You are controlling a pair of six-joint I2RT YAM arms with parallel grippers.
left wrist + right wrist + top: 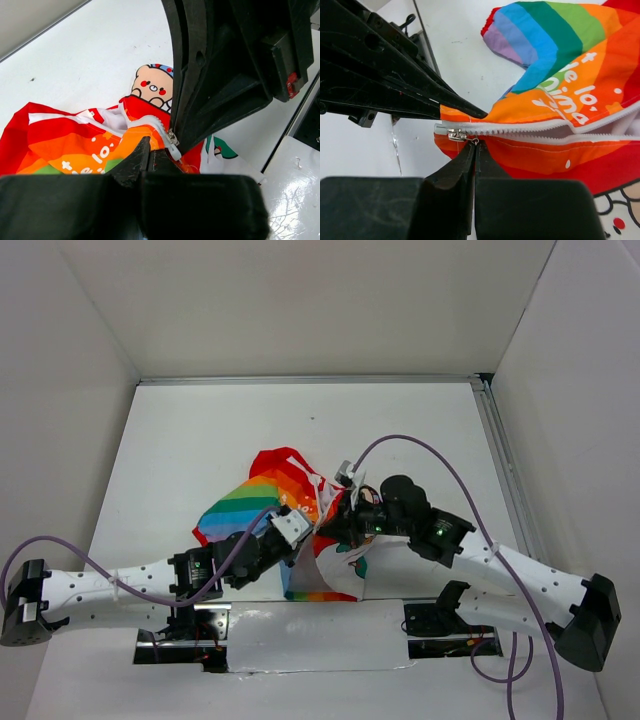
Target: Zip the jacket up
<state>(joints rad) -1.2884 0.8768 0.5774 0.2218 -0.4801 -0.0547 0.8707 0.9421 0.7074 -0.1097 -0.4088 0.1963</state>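
Observation:
The jacket point(262, 502), rainbow-striped with red trim, lies bunched mid-table, and its cartoon print point(152, 88) shows in the left wrist view. In the right wrist view the jacket point(555, 75) shows white zipper teeth point(535, 131) that part to the right of the metal slider point(456, 134) at the bottom end. My right gripper point(474, 146) is shut on the slider's pull; it also shows in the top view point(338, 523). My left gripper point(149, 151) is shut on the orange hem beside the slider point(172, 137); it also shows in the top view point(298, 530).
Both arms meet over the jacket's middle, their fingers almost touching. The left gripper's fingers point(415, 95) cross the upper left of the right wrist view. White walls enclose the table point(200, 430), and a metal rail point(500, 460) runs along its right side.

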